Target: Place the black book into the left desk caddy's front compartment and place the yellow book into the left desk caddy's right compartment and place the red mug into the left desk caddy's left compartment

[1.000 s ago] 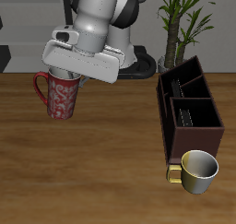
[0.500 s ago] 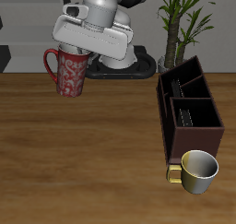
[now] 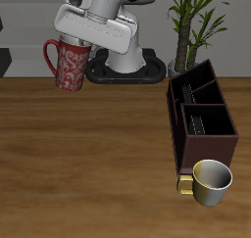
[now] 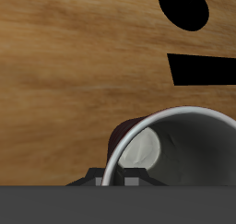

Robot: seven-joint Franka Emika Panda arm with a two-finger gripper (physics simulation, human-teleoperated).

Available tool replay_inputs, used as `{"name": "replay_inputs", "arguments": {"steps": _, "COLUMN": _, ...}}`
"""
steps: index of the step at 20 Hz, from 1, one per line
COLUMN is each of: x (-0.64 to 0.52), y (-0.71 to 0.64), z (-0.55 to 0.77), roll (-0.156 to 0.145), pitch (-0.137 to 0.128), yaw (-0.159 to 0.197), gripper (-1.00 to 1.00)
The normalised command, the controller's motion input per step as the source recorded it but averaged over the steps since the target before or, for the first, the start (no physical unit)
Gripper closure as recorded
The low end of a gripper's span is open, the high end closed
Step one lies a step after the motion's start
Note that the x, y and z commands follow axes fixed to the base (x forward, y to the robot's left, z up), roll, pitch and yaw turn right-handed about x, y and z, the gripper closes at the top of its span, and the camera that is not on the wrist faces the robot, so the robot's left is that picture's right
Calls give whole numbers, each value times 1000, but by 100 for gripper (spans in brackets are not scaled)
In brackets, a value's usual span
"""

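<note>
Now the gripper (image 3: 78, 38) holds the mug (image 3: 70, 65) clamped by its rim, high over the table's back edge; a loose rim grip could let it swing, slip, or clip the caddy (image 3: 201, 117) wall.

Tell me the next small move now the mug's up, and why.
Probably keep raising the red mug, higher and further back, with only a slight drift right: the claw holds it well above the table, far from the caddy, and the cream mug sits at the caddy's front.
</note>
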Motion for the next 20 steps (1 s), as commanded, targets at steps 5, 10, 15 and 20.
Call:
{"name": "replay_inputs", "arguments": {"steps": 5, "x": -449, "y": -58, "z": 240, "roll": -25, "pitch": -26, "yaw": -24, "gripper": 100}}
{"name": "replay_inputs", "arguments": {"steps": 10, "x": -271, "y": 120, "z": 212, "roll": 19, "pitch": -14, "yaw": -34, "gripper": 100}}
{"name": "replay_inputs", "arguments": {"steps": 15, "x": -332, "y": 239, "z": 195, "roll": 21, "pitch": -35, "yaw": -18, "gripper": 100}}
{"name": "replay_inputs", "arguments": {"steps": 20, "x": -230, "y": 126, "z": 148, "roll": -30, "pitch": 0, "yaw": 39, "gripper": 100}}
